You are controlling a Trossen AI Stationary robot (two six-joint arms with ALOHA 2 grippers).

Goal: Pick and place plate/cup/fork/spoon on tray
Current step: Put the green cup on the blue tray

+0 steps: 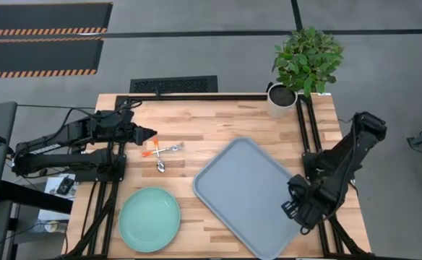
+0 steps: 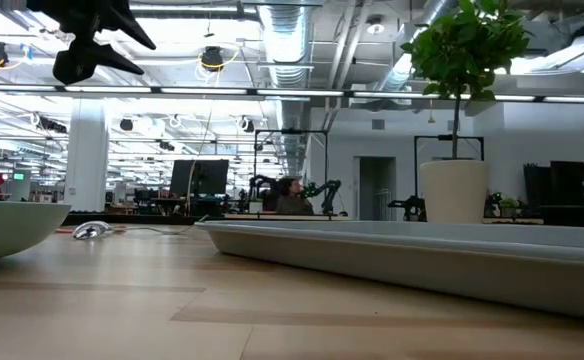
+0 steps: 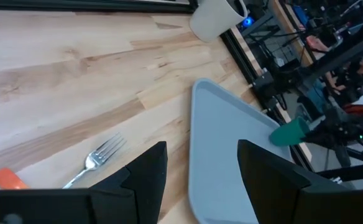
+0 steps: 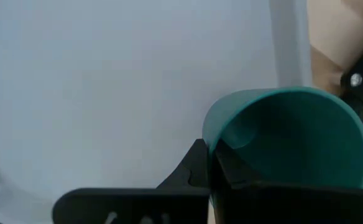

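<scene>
Left gripper (image 1: 152, 134): jaws parted moderately, empty, hovering above surface (image 1: 218, 119), well left of tray (image 1: 251, 195). Fork (image 1: 169, 149) and spoon (image 1: 159, 160): flat on surface, crossed, left of tray, just beside left gripper. Plate (image 1: 149, 219): on surface, left of tray. Right gripper (image 4: 209, 171): clamped on cup (image 4: 290, 140) wall, above tray's right edge.

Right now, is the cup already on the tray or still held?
Still held. The right gripper is shut on the cup, upright above the tray, not resting on it.
</scene>
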